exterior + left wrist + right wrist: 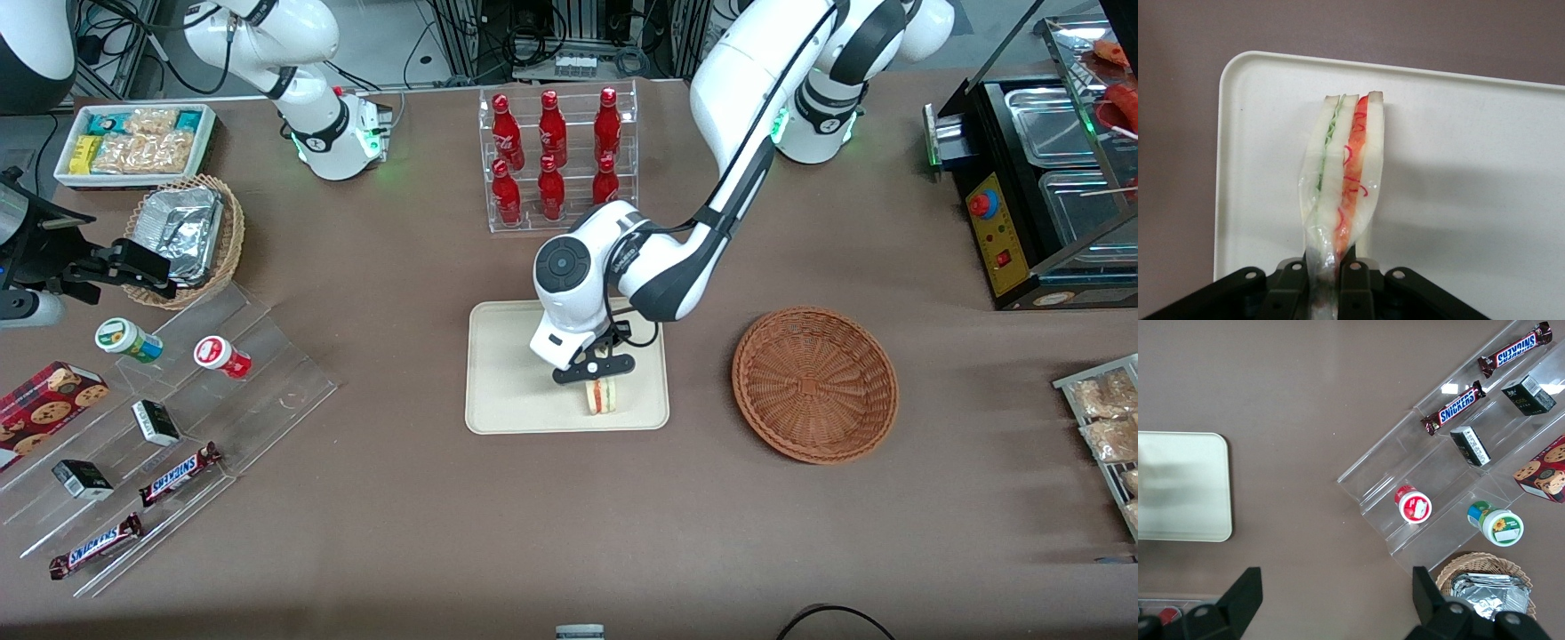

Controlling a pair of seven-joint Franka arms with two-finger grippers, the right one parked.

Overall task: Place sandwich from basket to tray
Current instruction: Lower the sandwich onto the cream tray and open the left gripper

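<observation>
Brown cloth covers the whole table (418,267), with cables and metal frames along the edge farthest from the front camera. At the working arm's end stands a black food warmer (1049,187) with steel pans. Toward the parked arm's end, a clear stepped display (178,418) carries chocolate bars (178,474), small dark boxes and two little tubs. A clear rack of red bottles (556,156) stands near the middle, farther from the front camera than the tray.

Near the table's centre lies the tray (507,391), flat and cream-white. Beside it, toward the working arm's end and apart from it, sits the basket (814,384), round, reddish-brown and with nothing in it. A lighter wicker basket (228,256) with foil packs sits near the parked arm, and farther from the front camera than it is a white box of snacks (133,142).

Above the tray hangs the gripper (597,367), pointing down. Its black fingers (1355,283) are pinched narrow on one end of the sandwich (1345,167). In the wrist view the wedge stands on edge over the tray's surface, its green and red layers showing between pale bread, wrapped in clear film. From the front, the sandwich (601,395) is over the tray near the rim closest to the camera; whether it touches the tray cannot be told.
</observation>
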